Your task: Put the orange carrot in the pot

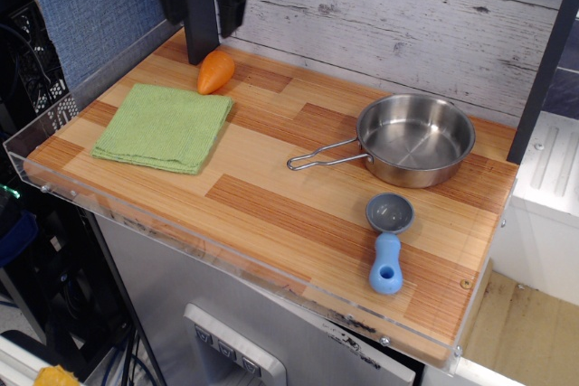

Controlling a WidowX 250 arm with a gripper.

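Observation:
The orange carrot point(215, 71) lies on the wooden table at the back left, just beyond the green cloth. The pot point(414, 140), a shiny steel pan with a wire handle pointing left, stands empty at the right side, well apart from the carrot. My black gripper point(201, 23) hangs above and slightly behind the carrot at the top left, with its jaws apart and nothing between them. A dark upright part point(201, 42) reaches down to the table right behind the carrot.
A folded green cloth point(165, 127) lies at the left front. A small grey scoop with a blue handle point(388, 243) lies in front of the pot. A clear plastic lip runs along the table's front edge point(226, 255). A plank wall stands behind.

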